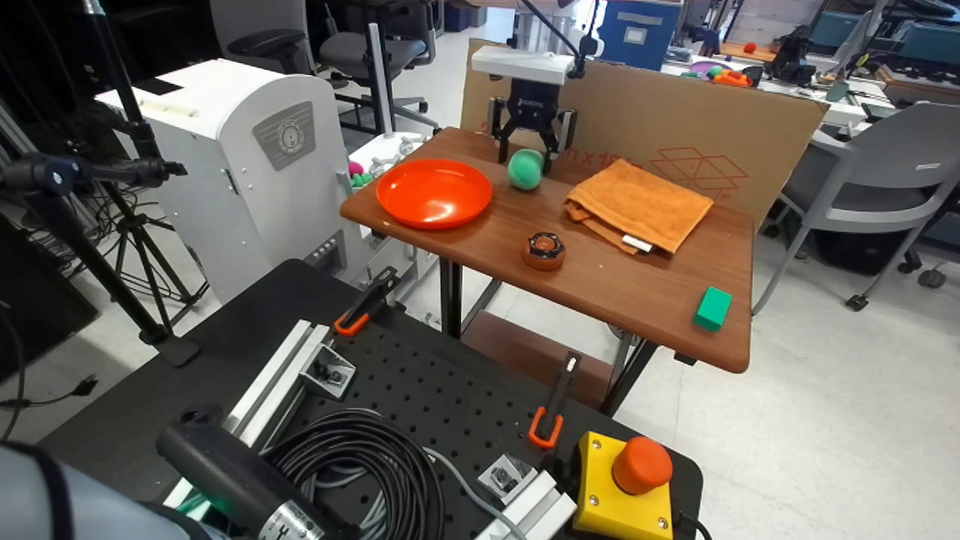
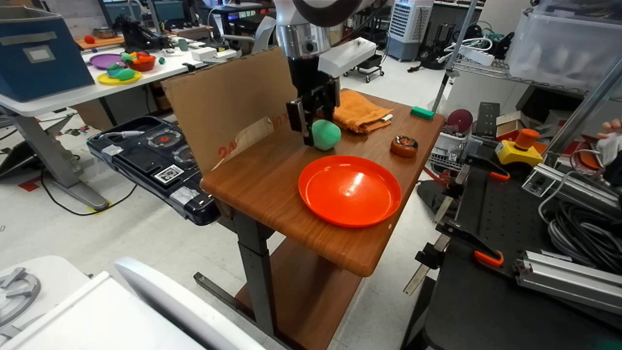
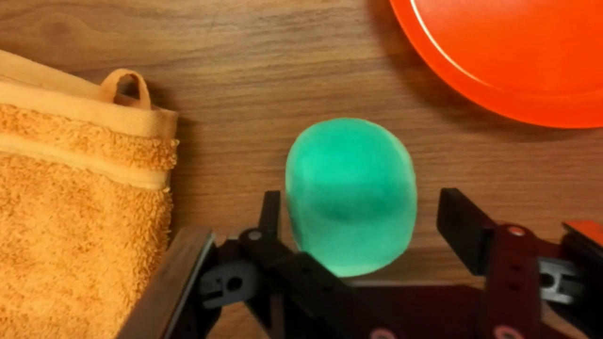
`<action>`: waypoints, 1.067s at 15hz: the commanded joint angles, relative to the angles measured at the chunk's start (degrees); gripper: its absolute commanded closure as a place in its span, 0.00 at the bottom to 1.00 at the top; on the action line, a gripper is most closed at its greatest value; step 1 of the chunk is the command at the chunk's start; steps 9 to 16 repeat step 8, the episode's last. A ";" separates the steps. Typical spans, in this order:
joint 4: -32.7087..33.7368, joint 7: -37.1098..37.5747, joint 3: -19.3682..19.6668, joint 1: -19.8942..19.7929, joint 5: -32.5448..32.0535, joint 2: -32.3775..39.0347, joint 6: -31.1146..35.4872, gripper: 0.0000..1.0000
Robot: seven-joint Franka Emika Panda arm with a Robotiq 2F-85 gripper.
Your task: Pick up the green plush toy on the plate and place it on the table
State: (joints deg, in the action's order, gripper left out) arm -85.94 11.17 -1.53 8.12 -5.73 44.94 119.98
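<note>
Two times over, reading red print [image 1: 592,154] on the cardboard [image 1: 750,127]: in an exterior view making out an apparent "24" [image 2: 227,149], in an exterior view "n x" [image 1: 581,156] near a box drawing [image 1: 697,166]. Noticing white letters [image 1: 531,102] on the gripper [image 3: 360,205], too small to read surely. Finding its fingers [image 3: 461,230] spread wide, straddling the green ball [image 3: 351,188] and leaving a gap at each side. Seeing that ball sitting on the table [image 2: 262,187] between the plate [image 2: 347,199] and an orange towel [image 3: 85,216], apart from both. Spotting a tag [image 1: 637,242] on the towel, a square code [image 2: 168,174] on a black case [image 2: 141,156], and a label [image 2: 39,54] on a blue bin [image 2: 70,70], all unreadable.
</note>
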 commanded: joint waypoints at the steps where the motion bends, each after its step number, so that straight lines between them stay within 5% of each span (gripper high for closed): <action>1: -7.84 -2.24 -0.44 0.13 0.42 -6.53 1.35 0.00; 4: -17.32 -5.79 -2.22 -0.44 1.06 -14.22 2.46 0.00; 5: -8.70 -3.29 -0.82 0.38 0.26 -7.09 0.33 0.00; 16: -10.10 -3.31 -0.94 0.49 0.22 -8.64 0.26 0.00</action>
